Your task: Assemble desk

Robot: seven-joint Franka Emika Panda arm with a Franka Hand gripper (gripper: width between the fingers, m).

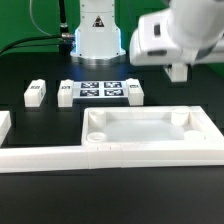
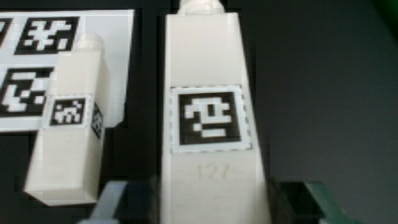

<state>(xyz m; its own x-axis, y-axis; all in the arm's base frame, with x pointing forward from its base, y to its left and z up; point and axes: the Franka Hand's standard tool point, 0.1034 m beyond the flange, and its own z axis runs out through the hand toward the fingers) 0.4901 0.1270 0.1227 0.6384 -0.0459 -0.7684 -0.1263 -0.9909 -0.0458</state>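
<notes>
The white rimmed tabletop (image 1: 150, 128) lies flat near the front of the black table. Three white leg blocks lie in a row behind it: one (image 1: 35, 93), a second (image 1: 67, 92) and a third (image 1: 135, 92). My gripper (image 1: 178, 72) hangs at the exterior view's right and hides what lies under it. In the wrist view a long tagged leg block (image 2: 214, 110) is held between my fingers (image 2: 116, 205). My gripper (image 2: 210, 205) straddles its near end with a finger against each side. Another leg (image 2: 71, 120) lies beside it.
The marker board (image 1: 100, 92) lies between the legs and also shows in the wrist view (image 2: 45, 60). A long white border rail (image 1: 60, 157) runs along the front edge. The robot base (image 1: 97, 30) stands at the back.
</notes>
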